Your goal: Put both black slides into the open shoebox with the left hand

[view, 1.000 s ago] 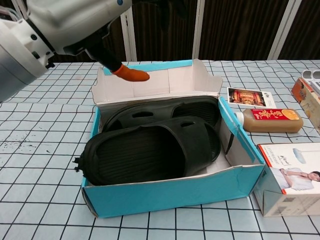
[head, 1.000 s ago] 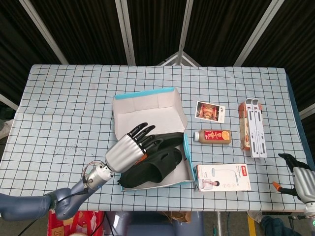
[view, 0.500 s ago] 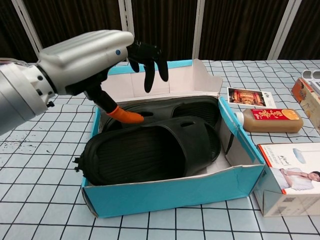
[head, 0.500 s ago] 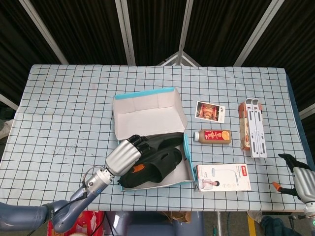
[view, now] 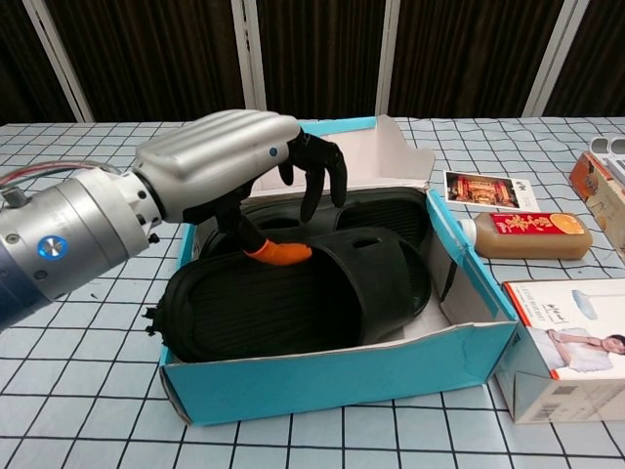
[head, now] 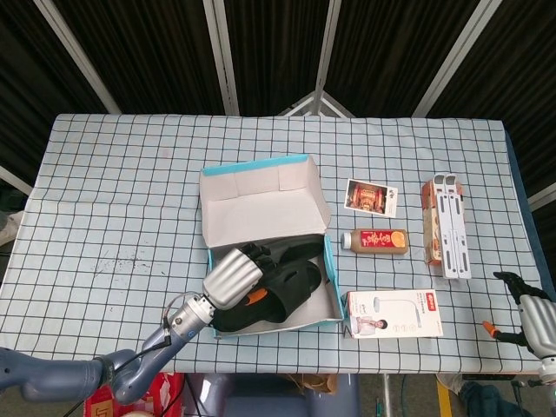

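On the checked table [head: 113,182], near its front edge, the open shoebox [view: 342,381] is seen with its lid [head: 261,187] folded up at the far side, and both black slides are already lodged inside. The near slide [view: 293,298] lies partly over the far slide [view: 386,210], its heel bulging over the box's left wall. Above them the left hand [view: 229,156] is held with its fingers [view: 322,171] loosely curled and apart, nothing being gripped; its orange thumb tip appears to touch the near slide, though contact cannot be confirmed.

The slides are judged to be light, moulded foam or rubber: springy rather than stiff, matte and ribbed on the footbed, so unlikely to slip, and in no way fragile. The strap arch is judged the best hold, since fingers can be hooked beneath it; alternatively the heel can simply be pressed down, as the sole would be expected to flex and settle below the rim.

Further right, a boxed lamp [head: 393,313], a bottle [head: 376,240] and a small card [head: 371,196] are set out. The right hand [head: 530,314] is seen at the near right corner, its fingers apart and holding nothing.
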You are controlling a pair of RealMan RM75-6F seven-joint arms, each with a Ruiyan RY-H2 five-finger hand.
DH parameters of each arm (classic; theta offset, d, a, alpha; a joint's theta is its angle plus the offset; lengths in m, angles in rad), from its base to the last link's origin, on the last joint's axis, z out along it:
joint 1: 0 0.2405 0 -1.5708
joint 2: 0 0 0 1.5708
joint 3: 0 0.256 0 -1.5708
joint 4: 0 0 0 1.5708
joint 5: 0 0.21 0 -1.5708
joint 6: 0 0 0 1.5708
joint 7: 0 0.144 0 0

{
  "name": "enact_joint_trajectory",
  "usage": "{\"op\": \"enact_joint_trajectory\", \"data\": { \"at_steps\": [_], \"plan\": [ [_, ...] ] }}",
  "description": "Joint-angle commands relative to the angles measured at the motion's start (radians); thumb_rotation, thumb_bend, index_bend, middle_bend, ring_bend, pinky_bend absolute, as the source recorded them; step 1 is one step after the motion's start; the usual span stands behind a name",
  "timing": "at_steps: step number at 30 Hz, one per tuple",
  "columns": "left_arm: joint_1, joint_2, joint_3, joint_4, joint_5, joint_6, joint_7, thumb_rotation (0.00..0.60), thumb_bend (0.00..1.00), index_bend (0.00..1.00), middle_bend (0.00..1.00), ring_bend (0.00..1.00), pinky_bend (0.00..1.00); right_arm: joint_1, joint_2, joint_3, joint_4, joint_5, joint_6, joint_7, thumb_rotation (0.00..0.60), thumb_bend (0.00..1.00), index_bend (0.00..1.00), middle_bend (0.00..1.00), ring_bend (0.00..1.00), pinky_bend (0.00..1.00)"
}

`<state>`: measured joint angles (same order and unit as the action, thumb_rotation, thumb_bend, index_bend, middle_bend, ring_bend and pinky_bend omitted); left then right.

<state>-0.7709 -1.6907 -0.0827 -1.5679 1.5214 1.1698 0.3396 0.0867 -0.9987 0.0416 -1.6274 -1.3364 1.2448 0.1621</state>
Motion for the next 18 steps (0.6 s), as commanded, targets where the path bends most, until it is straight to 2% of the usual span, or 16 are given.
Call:
{"op": "enact_joint_trajectory", "data": {
  "at_steps": [1, 18],
  "plan": [
    [0.003, -0.012, 0.002, 0.013, -0.004, -0.008, -0.018, 0.600, 0.35, 0.42, 0.53, 0.30, 0.36, 0.001, 0.000, -0.001, 0.000, -0.002, -0.001, 0.000, 0.600, 0.23, 0.19, 0.17, 0.25, 0.22],
    [0.002, -0.033, 0.057, 0.098, 0.094, -0.025, -0.024, 0.600, 0.36, 0.42, 0.54, 0.31, 0.36, -0.002, 0.003, -0.001, -0.003, -0.005, 0.005, 0.005, 0.600, 0.23, 0.19, 0.17, 0.25, 0.22]
  ]
}}
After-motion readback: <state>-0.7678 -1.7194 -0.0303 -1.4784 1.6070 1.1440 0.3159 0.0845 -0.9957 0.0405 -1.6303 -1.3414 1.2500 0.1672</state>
